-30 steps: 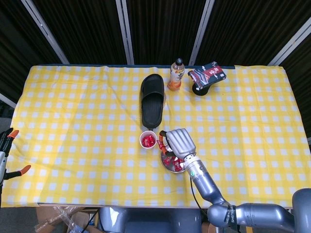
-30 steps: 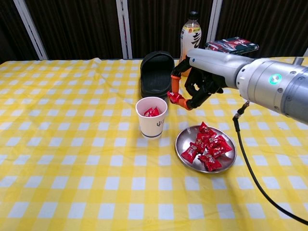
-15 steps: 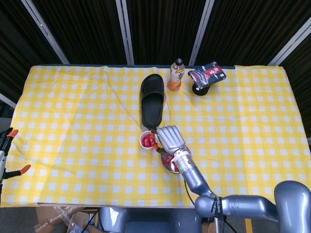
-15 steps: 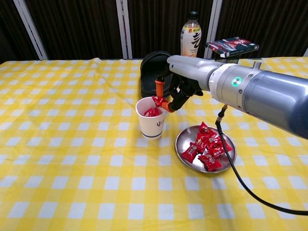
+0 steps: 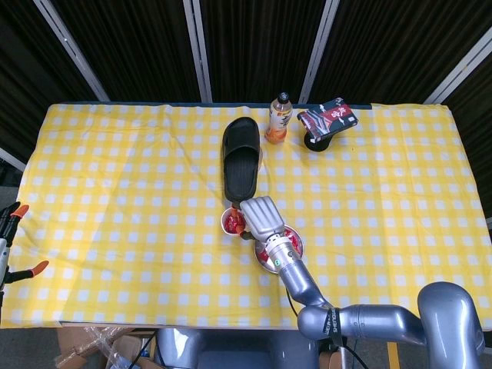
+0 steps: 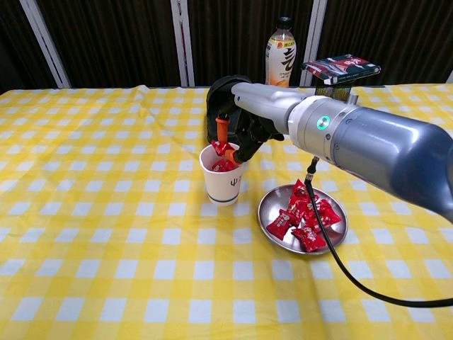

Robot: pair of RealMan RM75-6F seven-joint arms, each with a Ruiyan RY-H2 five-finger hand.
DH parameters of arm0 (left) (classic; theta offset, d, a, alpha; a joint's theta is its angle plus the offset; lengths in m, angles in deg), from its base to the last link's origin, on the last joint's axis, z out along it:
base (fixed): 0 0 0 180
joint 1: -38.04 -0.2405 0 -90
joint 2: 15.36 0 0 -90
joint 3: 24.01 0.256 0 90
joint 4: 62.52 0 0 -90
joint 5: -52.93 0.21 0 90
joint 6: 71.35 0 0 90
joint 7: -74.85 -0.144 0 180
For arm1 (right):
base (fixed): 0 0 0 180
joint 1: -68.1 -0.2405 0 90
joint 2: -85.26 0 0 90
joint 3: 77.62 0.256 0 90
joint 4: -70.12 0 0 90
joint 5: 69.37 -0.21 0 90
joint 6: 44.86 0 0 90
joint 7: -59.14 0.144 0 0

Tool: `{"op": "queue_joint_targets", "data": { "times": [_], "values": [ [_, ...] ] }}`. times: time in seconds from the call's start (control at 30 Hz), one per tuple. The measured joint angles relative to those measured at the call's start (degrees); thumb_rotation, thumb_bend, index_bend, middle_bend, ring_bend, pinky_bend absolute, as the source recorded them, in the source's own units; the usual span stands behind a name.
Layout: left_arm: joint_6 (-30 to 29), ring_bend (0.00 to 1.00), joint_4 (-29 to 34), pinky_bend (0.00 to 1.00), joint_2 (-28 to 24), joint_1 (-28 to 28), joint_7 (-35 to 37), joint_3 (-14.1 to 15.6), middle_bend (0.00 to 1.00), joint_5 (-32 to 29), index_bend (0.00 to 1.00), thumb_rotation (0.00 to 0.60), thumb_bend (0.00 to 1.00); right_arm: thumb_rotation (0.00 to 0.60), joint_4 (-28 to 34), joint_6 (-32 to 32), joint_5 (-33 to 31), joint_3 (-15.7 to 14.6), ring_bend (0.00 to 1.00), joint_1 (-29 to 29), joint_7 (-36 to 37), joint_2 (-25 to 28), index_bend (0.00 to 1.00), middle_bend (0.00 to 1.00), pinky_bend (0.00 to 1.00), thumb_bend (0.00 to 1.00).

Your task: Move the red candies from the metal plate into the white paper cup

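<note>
A white paper cup (image 6: 223, 174) (image 5: 231, 223) stands near the table's middle with red candies inside. Right of it sits a round metal plate (image 6: 333, 236) (image 5: 295, 240) holding several red wrapped candies (image 6: 301, 217). My right hand (image 6: 244, 134) (image 5: 259, 217) hovers directly over the cup's mouth, its orange-tipped fingers (image 6: 221, 132) pinching a red candy (image 6: 218, 147) just above the rim. The right forearm crosses above the plate. My left hand is visible only at the left edge of the head view.
A black slipper (image 5: 241, 158) (image 6: 225, 108) lies just behind the cup. A drink bottle (image 5: 280, 118) (image 6: 281, 51) and a dark stand carrying a red-black packet (image 5: 327, 118) (image 6: 341, 67) stand at the back. Yellow checked cloth (image 5: 123, 192) covers the table.
My right hand has travelled left from above the plate's edge to over the cup, carrying the red candy between its fingers.
</note>
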Motion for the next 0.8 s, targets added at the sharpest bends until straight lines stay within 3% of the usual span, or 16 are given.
{"op": "queue_joint_targets", "data": {
  "times": [0.53, 0.8],
  "values": [
    [-0.14, 0.0, -0.1, 0.0, 0.08, -0.02, 0.06, 0.02, 0.0, 0.08, 0.02, 0.6, 0.04, 0.6, 2.51, 2.67, 0.8, -1.39, 0.89, 0.54, -0.24, 0.84, 0.42, 0.82, 0.85, 0.46],
    [-0.5, 0.0, 0.0, 0.0, 0.19, -0.12, -0.29, 0.08, 0.0, 0.31, 0.02, 0.6, 0.04, 0.6, 9.72, 6.66, 3.35, -5.41, 0.89, 3.45, -1.98, 4.17, 0.41, 0.82, 0.85, 0.45]
  ]
}}
